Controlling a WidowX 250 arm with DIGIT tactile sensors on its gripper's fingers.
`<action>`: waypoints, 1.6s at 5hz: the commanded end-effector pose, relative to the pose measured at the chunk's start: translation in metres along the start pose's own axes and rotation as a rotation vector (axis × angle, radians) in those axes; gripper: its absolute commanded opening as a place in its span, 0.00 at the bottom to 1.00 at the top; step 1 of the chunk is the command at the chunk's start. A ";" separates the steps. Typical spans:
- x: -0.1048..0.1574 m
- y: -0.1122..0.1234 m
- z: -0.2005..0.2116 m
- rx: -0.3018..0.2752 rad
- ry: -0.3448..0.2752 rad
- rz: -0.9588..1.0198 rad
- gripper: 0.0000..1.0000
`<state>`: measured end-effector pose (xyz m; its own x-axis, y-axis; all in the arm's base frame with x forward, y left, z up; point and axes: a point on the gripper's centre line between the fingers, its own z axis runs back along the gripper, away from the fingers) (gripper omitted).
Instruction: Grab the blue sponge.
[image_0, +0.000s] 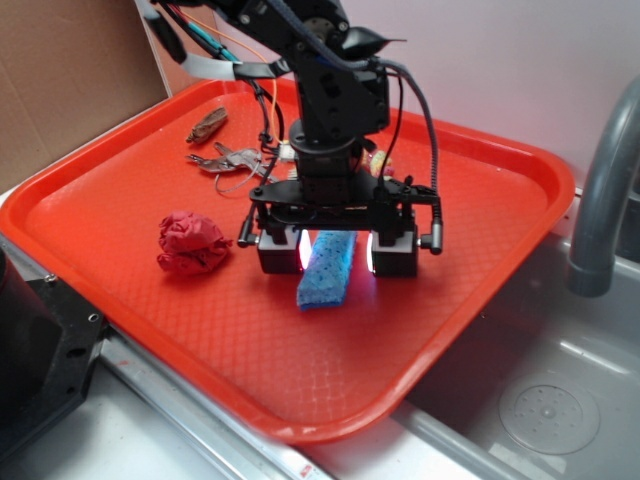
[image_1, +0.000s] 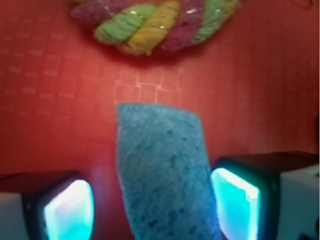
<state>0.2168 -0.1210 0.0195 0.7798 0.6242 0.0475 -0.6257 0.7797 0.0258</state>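
Observation:
The blue sponge (image_0: 327, 268) is a light-blue porous foam block lying lengthwise on the red tray (image_0: 120, 190), near its middle. My gripper (image_0: 336, 250) is lowered over the sponge's far half, open, one finger on each side of it. In the wrist view the sponge (image_1: 162, 175) runs up between the two glowing pads (image_1: 235, 202). A gap of red tray shows between the sponge and the left pad; the right pad stands close beside the sponge's edge. The sponge's near end sticks out in front of the fingers.
A red wrinkly paper ball (image_0: 190, 242) lies left of the gripper. Keys (image_0: 232, 160) and a brown object (image_0: 207, 124) sit at the tray's back. A braided rope ring (image_1: 150, 25) lies just beyond the sponge. A steel sink (image_0: 540, 400) and grey faucet (image_0: 600, 200) stand right.

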 end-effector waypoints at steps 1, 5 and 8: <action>0.010 0.011 0.021 -0.015 0.014 -0.072 0.00; 0.054 0.100 0.157 -0.058 -0.021 -0.360 0.00; 0.075 0.128 0.168 -0.101 -0.042 -0.256 0.00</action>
